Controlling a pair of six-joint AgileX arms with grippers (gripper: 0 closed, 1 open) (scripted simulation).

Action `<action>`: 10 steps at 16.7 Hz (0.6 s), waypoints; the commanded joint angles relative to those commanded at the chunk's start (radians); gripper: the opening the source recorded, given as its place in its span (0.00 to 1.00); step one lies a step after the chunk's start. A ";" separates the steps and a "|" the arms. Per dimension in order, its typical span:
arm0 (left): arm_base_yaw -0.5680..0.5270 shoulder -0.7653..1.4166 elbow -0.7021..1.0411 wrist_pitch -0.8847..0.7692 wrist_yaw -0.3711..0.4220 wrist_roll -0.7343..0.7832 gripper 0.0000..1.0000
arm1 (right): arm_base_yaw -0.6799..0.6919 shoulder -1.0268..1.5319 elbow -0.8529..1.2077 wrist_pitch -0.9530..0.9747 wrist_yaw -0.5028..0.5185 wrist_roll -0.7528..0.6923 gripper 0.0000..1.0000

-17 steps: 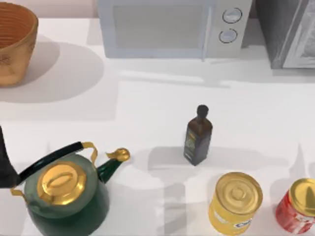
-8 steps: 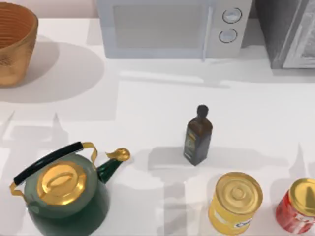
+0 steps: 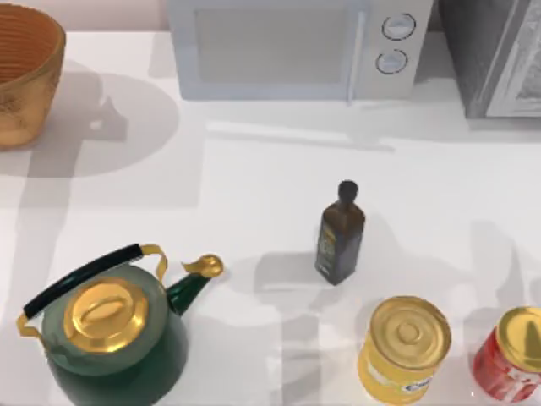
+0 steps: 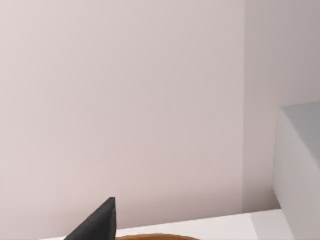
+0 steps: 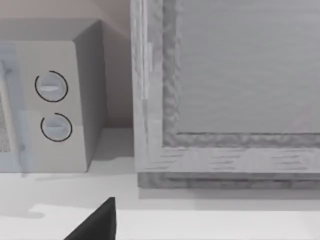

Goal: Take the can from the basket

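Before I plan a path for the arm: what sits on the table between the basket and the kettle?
In the top view, nothing: bare white table with shadows between the basket and the kettle.

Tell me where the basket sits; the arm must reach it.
The basket stands at the top view's far-left back corner, left of the microwave, behind the green kettle.

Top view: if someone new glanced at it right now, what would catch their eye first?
Probably the dark green kettle with its shiny gold lid at the table's near left, the largest and most colourful thing there. Next, the big yellow gold-lidded can and the red gold-lidded can at the near right, with the dark glass bottle upright just behind them. The orange-brown woven wicker basket sits at the far left corner.
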 joint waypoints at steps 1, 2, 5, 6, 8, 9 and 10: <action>0.008 0.096 0.096 -0.040 0.007 0.009 1.00 | 0.000 0.000 0.000 0.000 0.000 0.000 1.00; 0.017 0.191 0.186 -0.082 0.013 0.017 1.00 | 0.000 0.000 0.000 0.000 0.000 0.000 1.00; 0.044 0.466 0.434 -0.216 0.026 0.037 1.00 | 0.000 0.000 0.000 0.000 0.000 0.000 1.00; 0.053 0.552 0.506 -0.262 0.030 0.043 1.00 | 0.000 0.000 0.000 0.000 0.000 0.000 1.00; 0.072 0.713 0.636 -0.353 0.034 0.051 1.00 | 0.000 0.000 0.000 0.000 0.000 0.000 1.00; 0.081 0.786 0.691 -0.397 0.035 0.055 1.00 | 0.000 0.000 0.000 0.000 0.000 0.000 1.00; 0.090 0.856 0.741 -0.441 0.036 0.058 1.00 | 0.000 0.000 0.000 0.000 0.000 0.000 1.00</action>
